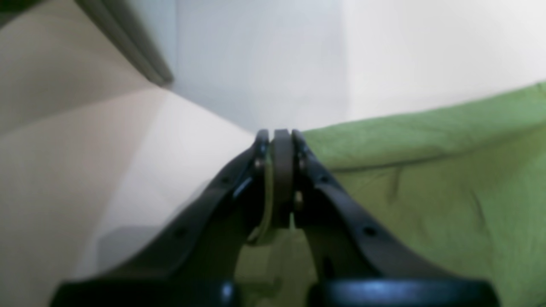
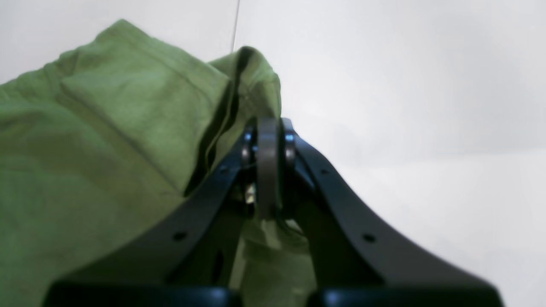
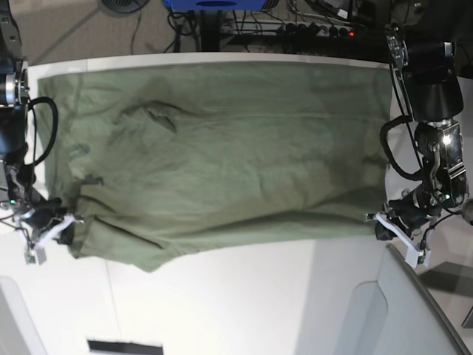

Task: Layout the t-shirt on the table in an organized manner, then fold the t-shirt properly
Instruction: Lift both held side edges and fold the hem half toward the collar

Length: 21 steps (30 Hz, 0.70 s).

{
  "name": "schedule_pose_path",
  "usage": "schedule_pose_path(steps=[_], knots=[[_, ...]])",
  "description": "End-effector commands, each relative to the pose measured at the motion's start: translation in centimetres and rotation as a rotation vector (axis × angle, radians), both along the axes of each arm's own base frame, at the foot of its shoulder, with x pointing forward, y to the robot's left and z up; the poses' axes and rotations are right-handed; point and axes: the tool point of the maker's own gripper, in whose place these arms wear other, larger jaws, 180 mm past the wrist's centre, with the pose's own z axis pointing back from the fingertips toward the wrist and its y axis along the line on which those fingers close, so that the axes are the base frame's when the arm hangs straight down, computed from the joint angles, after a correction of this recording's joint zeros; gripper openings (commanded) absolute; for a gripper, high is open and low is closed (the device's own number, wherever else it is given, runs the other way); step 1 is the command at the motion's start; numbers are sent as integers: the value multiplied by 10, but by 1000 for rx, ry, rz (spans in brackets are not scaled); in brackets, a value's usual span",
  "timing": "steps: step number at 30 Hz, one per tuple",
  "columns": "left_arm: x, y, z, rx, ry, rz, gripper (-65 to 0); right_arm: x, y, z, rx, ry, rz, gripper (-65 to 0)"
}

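Observation:
The olive-green t-shirt (image 3: pixel 222 155) lies spread wide across the white table (image 3: pixel 244 303), stretched between both arms. My left gripper (image 3: pixel 378 220), on the base view's right, is shut on the t-shirt's edge; in the left wrist view the gripper (image 1: pixel 281 136) pinches green cloth (image 1: pixel 426 170) that stretches off to the right. My right gripper (image 3: pixel 68 223), on the base view's left, is shut on the opposite edge; in the right wrist view the gripper (image 2: pixel 268 128) holds bunched cloth (image 2: pixel 106 140) with a fold beside it.
A grey angled panel (image 3: pixel 414 310) sits at the table's front right, close to my left gripper. Cables and a power strip (image 3: pixel 318 26) lie on the floor behind the table. A thin seam line (image 2: pixel 235 25) crosses the tabletop.

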Motion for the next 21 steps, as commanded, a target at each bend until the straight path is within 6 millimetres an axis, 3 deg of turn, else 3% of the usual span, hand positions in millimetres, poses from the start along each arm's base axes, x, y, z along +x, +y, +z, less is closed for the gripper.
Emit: schedule_pose_path(steps=[1,8,15,21], knots=[[13,6,23,9,-71,2,-650,15,-7,20,1,-65,-7,-650],[4,-7,30,34,-66,-37,-650,14,-4,19,4,-58,-3,-650],[-12,-15,33,79,-23,-75,-650,-3,-6,-1,-13,78,13,-650],[-40,-14,7,86,47,-84,-650,-14,5,-8,18,99,71,-650]])
